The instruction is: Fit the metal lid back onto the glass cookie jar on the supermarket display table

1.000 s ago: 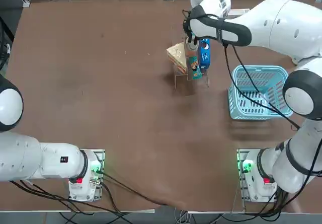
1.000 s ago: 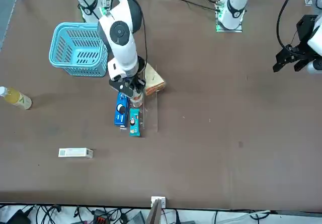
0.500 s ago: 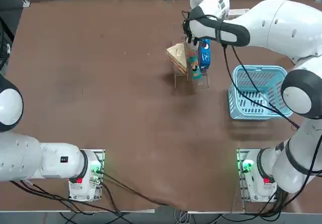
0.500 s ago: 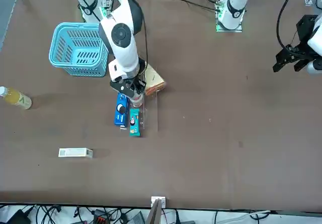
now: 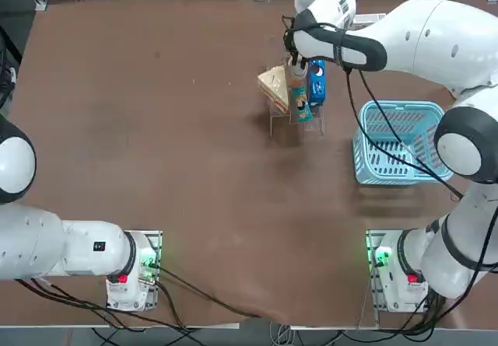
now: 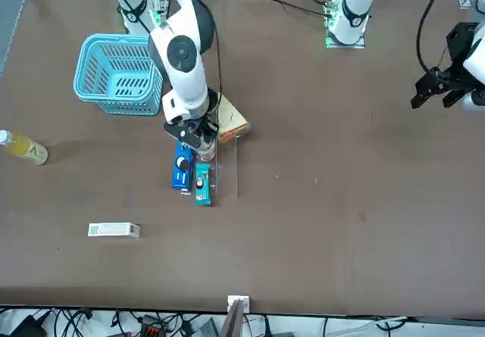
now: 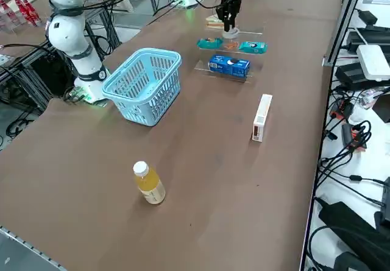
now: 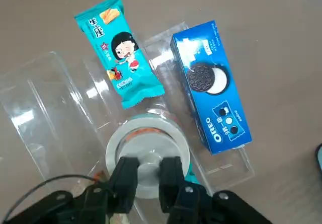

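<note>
My right gripper [image 8: 148,164] is shut on the small knob at the centre of the metal lid [image 8: 146,139], a pale silvery disc. The lid lies over the mouth of the glass cookie jar [image 8: 163,115]; whether it is fully seated I cannot tell. The jar [image 6: 205,154] stands in a clear plastic rack on the supermarket display table [image 5: 156,128], directly under the gripper [image 5: 296,64]. In the right side view the gripper [image 7: 229,25] points straight down at the jar [image 7: 231,35].
A blue Oreo box [image 8: 211,88] and a teal snack packet [image 8: 118,53] lie close beside the jar, with a tan wrapped packet [image 5: 274,85] on its other side. A blue basket [image 5: 401,142], a yellowish bottle [image 7: 149,184] and a white box [image 7: 262,117] stand further off.
Hardly anything differs: the right gripper stays shut over the jar, shifting only slightly.
</note>
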Robot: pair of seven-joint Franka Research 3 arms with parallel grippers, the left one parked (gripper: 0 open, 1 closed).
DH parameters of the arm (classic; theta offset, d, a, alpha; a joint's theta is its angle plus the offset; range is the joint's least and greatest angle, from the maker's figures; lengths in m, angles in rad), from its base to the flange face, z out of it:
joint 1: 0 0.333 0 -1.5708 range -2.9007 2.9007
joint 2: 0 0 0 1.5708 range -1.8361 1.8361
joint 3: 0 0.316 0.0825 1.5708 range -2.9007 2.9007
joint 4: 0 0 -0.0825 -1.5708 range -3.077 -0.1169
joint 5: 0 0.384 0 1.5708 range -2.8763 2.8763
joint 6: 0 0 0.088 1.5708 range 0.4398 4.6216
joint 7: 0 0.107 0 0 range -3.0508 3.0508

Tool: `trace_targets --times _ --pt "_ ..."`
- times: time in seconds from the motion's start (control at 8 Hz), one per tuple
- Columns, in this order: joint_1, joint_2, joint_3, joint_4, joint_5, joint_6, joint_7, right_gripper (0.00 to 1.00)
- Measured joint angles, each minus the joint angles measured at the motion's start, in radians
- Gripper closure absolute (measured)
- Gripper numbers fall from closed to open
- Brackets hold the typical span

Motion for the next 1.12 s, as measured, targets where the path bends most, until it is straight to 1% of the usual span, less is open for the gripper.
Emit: trace_targets --times 1.12 --pt "0.0 0.013 -0.004 0.01 0.0 0.011 0.002 0.74"
